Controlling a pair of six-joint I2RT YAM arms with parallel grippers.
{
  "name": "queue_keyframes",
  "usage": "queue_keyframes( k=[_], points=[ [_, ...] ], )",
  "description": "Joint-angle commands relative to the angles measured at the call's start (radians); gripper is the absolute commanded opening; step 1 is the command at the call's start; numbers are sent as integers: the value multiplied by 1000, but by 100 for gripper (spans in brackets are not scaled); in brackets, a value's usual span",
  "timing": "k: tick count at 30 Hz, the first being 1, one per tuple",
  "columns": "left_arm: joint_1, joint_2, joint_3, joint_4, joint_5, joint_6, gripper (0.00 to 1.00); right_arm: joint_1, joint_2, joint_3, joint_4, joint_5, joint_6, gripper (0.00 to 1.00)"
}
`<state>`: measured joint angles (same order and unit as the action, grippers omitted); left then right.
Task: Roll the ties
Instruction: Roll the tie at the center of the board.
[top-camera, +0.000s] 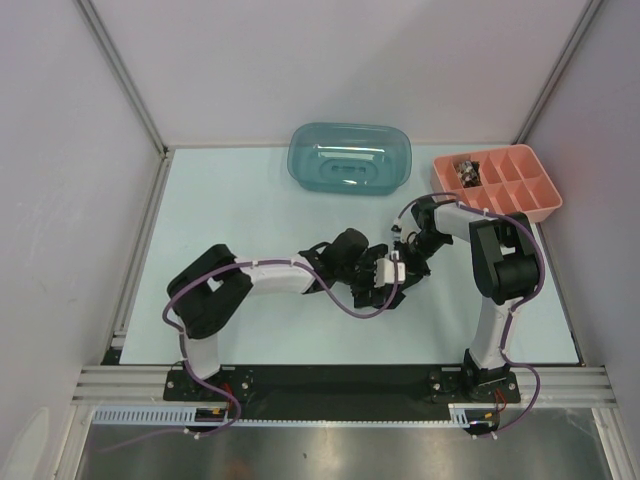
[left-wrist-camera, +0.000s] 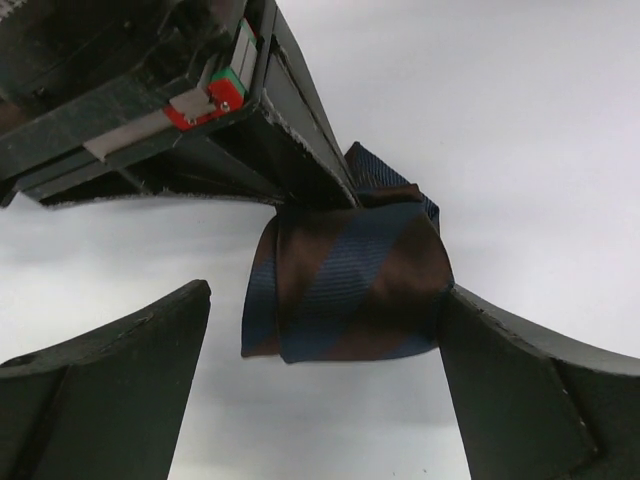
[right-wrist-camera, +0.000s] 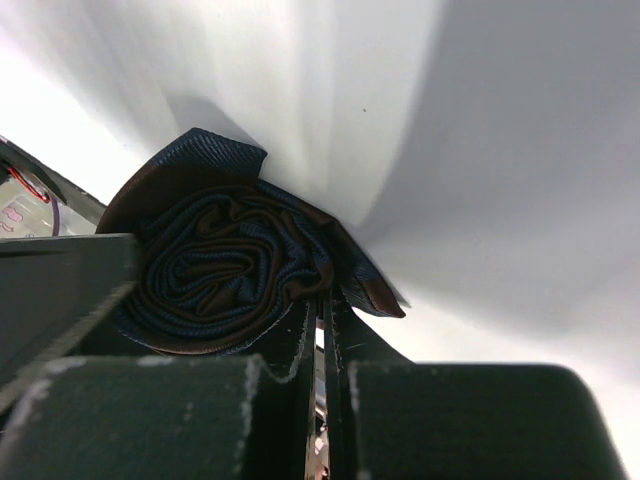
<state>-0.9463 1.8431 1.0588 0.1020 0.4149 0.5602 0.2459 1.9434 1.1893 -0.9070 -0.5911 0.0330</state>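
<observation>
Near the middle of the tabletop, slightly toward its right edge, the tie (left-wrist-camera: 345, 285) is held as a tight brown-and-navy roll. The right end effector (right-wrist-camera: 323, 320) is clamped on the roll's outer layers. The left end effector (left-wrist-camera: 325, 300) is spread around the roll and touches it on one side. Before the clamp is released, the left end effector should be closed squarely across the roll, so that the coil is not sprung loose.

finely ribbed matt cloth tie (left-wrist-camera: 345, 290); glossy translucent plastic tub (top-camera: 350, 165); smooth matt tabletop (top-camera: 230, 210); matt plastic tray (top-camera: 520, 190).
</observation>
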Motion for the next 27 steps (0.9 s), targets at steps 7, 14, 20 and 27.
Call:
queue_keyframes(
  k=[7,14,20,27],
  points=[
    [-12,71,124,-142,84,59,69,41,40,1,115,-6,-18,0],
    [-32,100,133,-211,50,41,51,30,28,13,115,-64,-8,0],
    [-35,117,125,-266,1,37,24,-51,2,46,62,-137,-21,20],
    [-42,140,133,-309,-44,43,17,-157,-38,56,-59,-194,-65,50]
  ],
)
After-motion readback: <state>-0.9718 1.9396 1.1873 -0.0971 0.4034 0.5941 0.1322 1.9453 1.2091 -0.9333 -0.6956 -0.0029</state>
